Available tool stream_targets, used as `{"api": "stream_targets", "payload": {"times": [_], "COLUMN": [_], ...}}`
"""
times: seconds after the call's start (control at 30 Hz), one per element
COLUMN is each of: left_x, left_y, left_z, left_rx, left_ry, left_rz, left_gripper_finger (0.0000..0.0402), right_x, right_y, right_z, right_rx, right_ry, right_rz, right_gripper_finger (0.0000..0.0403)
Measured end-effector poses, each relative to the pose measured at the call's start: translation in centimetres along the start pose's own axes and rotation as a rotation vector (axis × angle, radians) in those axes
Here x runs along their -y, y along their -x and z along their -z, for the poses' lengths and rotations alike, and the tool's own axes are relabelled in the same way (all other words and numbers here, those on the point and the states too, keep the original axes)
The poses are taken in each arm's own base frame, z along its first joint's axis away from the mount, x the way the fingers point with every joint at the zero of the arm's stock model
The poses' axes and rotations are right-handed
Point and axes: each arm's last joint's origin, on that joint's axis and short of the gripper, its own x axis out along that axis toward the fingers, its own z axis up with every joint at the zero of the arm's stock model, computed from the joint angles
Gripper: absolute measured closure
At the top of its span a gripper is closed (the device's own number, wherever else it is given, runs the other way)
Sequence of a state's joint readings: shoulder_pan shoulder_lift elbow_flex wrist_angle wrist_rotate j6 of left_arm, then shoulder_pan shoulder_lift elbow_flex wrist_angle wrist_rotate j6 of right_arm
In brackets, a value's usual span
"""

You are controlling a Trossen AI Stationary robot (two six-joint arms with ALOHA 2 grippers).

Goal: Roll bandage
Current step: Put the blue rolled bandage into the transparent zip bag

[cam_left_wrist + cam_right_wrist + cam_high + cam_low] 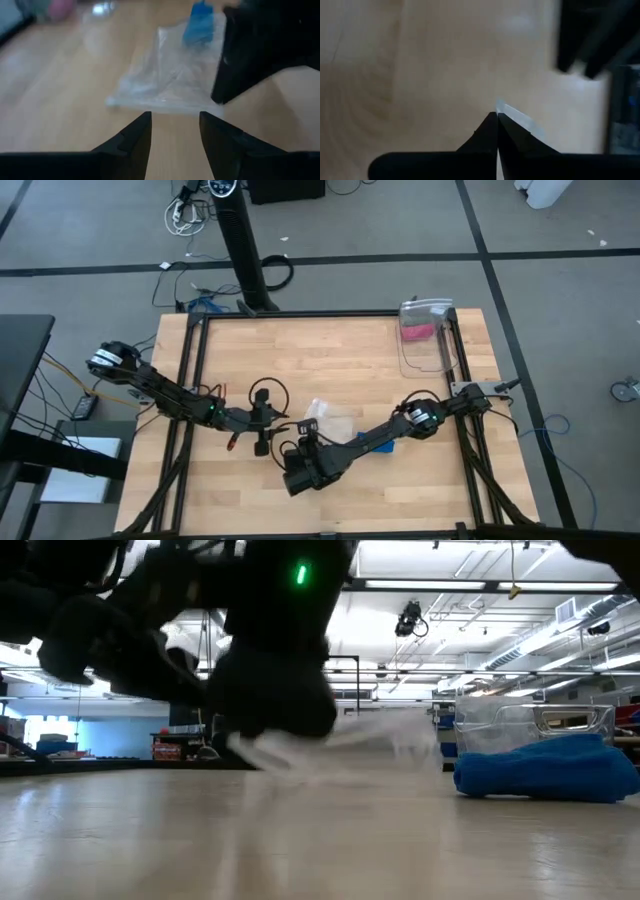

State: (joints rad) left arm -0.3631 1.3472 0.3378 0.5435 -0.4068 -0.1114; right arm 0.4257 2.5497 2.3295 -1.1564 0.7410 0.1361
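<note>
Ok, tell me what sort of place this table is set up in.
Probably a robotics lab or workshop in a large industrial hall: a wooden table in a black frame, loose cables on the grey floor, and ceiling strip lights over shelving behind.

Bare pale wooden tabletop lies open across the far half. Nearer, a crumpled clear plastic bag and the bright blue fabric bandage crowd the middle; a clear plastic container blocks the far right corner.
</note>
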Motion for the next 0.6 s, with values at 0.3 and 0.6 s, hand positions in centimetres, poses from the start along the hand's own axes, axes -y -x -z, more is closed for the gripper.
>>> {"api": "stream_targets", "payload": {"times": [0.3,0.6], "left_x": [-0.5,-1.6], "left_y": [3.0,5.6], "left_z": [-1.1,-0.7], "left_rx": [0.523,0.738], "left_ry": [-0.047,-0.043], "left_rz": [0.103,0.162], "left_gripper_finger": [0.0230,0.0229], "right_x": [4.0,6.4], "right_y": [10.2,17.5], "right_z": [1.8,3.3], "right_rx": [0.122,0.371], "right_ry": [-0.164,-0.305], "right_rz": [0.257,0.510], "right_gripper_finger": [0.0401,0.0402]}}
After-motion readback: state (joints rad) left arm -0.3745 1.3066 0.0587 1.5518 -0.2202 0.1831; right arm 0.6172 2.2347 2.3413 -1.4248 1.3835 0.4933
